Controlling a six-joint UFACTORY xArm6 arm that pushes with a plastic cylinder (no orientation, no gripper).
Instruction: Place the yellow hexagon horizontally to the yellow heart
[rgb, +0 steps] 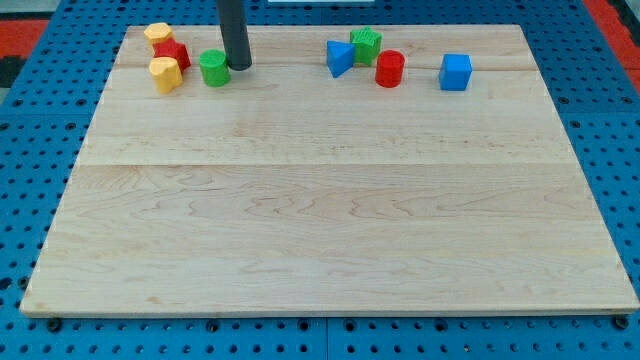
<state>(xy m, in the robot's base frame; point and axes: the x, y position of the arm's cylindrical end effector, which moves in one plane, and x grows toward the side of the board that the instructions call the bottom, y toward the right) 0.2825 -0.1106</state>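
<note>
My tip (241, 66), no gripper, sits at three o'clock of the green block (214, 68), approaching the yellow hexagon (157, 34) and yellow heart (165, 74).

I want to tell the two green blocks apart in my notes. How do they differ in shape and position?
The green cylinder is round and smooth; the green star-like block has ridged sides. The cylinder lies toward the view's left, just left of my tip; the star-like block lies farther right, against the blue triangle, far from my tip. Both are green and near the view's top.

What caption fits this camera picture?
My tip beside the green block, near two yellow blocks at the board's top left.
</note>
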